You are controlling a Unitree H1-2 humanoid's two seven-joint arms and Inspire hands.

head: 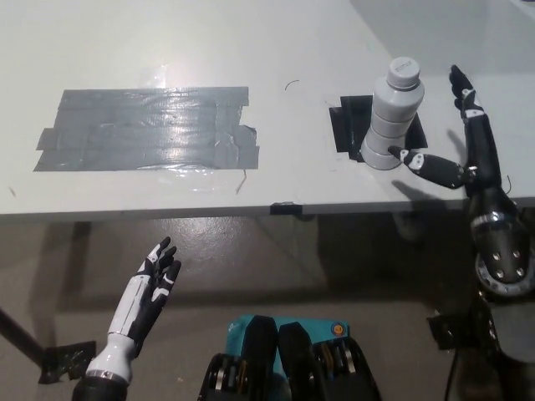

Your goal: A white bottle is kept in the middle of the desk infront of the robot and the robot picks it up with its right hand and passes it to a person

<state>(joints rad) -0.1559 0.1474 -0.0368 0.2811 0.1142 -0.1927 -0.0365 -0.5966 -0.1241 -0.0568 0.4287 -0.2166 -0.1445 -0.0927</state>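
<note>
On the counter (276, 42), white bottle (391, 117) upright on black tape; right robot hand (456, 142) spread wide beside it, grasping nothing. Likely light, rigid, smooth plastic; take hold mid-body. Left robot hand (155, 280) rests released, low.

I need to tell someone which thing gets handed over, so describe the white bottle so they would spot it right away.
On the grey desk, look to the right half, away from the big patch of silver tape. The white bottle stands upright on a small black tape square, ribbed, with a grey cap, the only standing object, just left of the open black right hand.
</note>
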